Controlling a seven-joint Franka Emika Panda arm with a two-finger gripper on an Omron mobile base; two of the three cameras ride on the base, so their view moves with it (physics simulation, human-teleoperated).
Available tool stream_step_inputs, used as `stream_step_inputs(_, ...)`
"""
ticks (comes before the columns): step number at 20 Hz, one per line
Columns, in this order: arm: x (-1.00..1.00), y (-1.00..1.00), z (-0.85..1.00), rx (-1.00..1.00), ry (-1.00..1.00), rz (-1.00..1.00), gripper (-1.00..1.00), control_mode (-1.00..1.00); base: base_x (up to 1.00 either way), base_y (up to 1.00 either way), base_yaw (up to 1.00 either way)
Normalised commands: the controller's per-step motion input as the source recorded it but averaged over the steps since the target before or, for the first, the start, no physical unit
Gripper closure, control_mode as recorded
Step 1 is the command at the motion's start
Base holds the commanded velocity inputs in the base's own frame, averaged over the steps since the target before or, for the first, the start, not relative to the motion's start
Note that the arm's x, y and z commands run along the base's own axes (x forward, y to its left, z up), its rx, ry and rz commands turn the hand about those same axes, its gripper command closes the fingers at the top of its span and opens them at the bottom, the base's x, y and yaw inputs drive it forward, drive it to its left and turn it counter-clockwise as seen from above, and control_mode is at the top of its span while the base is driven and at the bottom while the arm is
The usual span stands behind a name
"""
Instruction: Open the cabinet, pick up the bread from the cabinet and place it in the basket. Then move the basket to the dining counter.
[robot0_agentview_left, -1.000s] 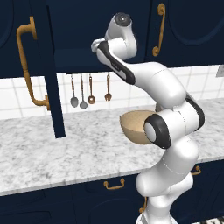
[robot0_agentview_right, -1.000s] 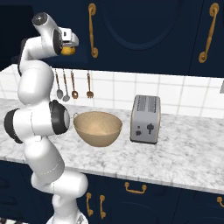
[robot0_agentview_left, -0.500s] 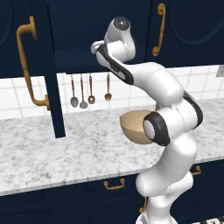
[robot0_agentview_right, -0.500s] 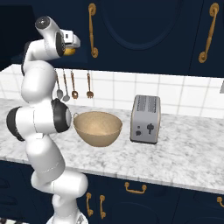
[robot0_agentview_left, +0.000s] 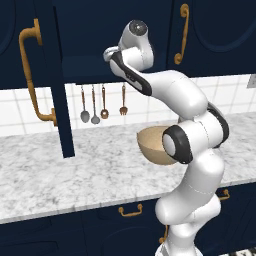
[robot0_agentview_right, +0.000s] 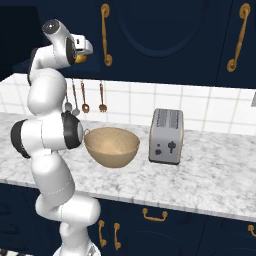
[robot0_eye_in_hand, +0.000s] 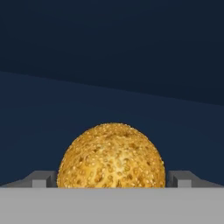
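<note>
The bread (robot0_eye_in_hand: 112, 156) — round, no long axis — sits between the fingers of the gripper (robot0_eye_in_hand: 112, 178), grasped.

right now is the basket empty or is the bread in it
Empty: the basket shows a bare inside; the bread sits in the cabinet, between the claw's tips.

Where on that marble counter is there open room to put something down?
Bare marble counter lies right of the toaster, and a strip runs in front of the basket. Left of the basket, bare marble reaches under the open cabinet door. It's tight between basket and toaster, and the arm crowds the basket's left.
</note>
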Motion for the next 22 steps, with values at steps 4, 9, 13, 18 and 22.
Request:
stream_step_inputs(4, 0.0, 0.0, 0.0, 0.0, 0.0, 0.0, 1.0, -1.0, 0.0, 0.0, 0.0)
stream_step_inputs(9, -0.1, 0.0, 0.0, 0.0, -0.09, 0.0, 1.0, -1.0, 0.0, 0.0, 0.0)
stream_step_inputs(13, -0.62, 0.01, 0.0, 0.0, -0.18, -0.01, 1.0, -1.0, 0.0, 0.0, 0.0)
stream_step_inputs(18, -0.85, 0.02, 0.06, 0.0, -0.23, -0.03, 1.0, -1.0, 0.0, 0.0, 0.0)
stream_step_inputs(22, -1.0, 0.0, 0.42, 0.0, -0.05, 0.0, 1.0, -1.0, 0.0, 0.0, 0.0)
